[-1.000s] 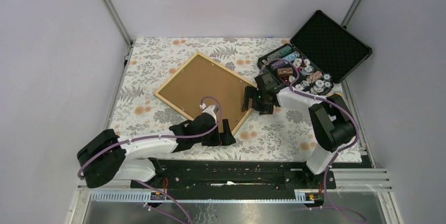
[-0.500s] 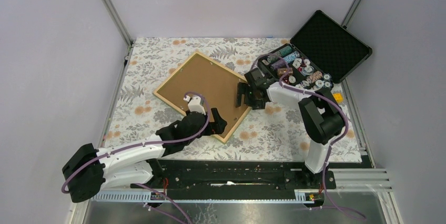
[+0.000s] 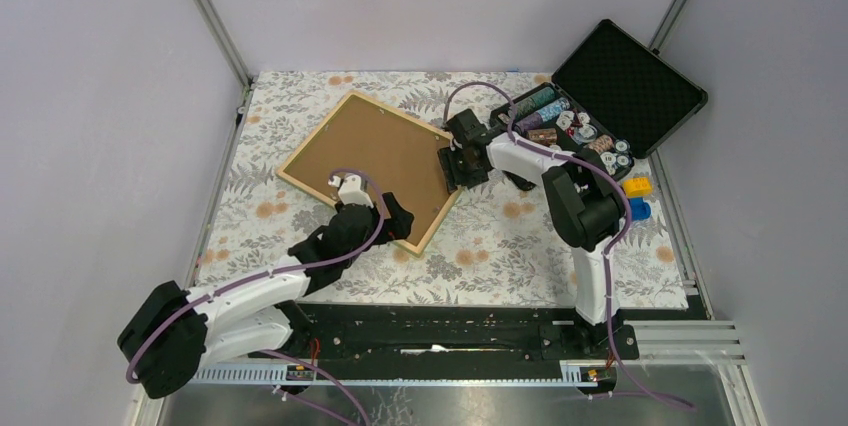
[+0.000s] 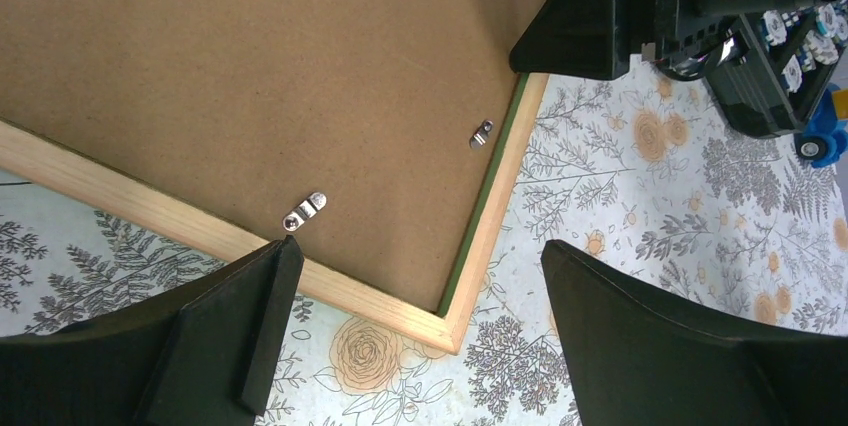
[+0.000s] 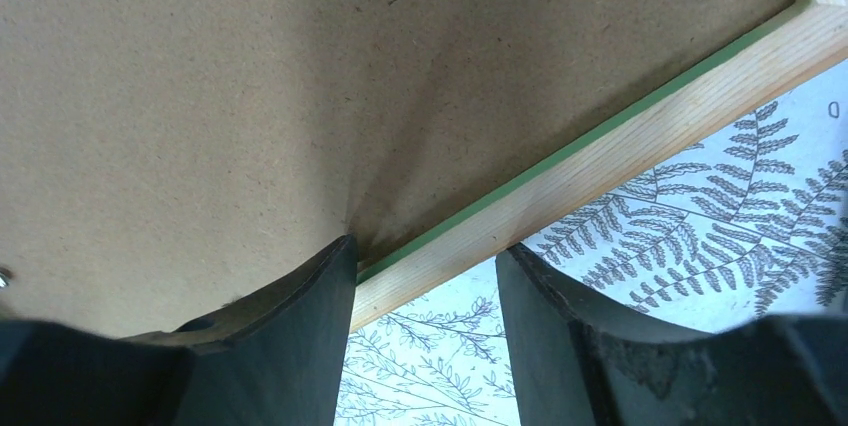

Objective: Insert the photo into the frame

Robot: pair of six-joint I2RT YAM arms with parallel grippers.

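One frame (image 3: 370,151) lies face down on the counter (image 3: 500,246). The left end effector (image 4: 418,251) is wide open over its near corner. The right end effector (image 5: 425,251) sits around its edge, grip unclear.

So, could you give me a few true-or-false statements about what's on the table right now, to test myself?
1. The frame lies back side up. True.
2. The black case is shut. False: its lid stands open, with chips showing.
3. The right gripper straddles one edge of the frame. True.
4. The left gripper is clamped on the frame. False: it is open and empty, near a corner of the frame.
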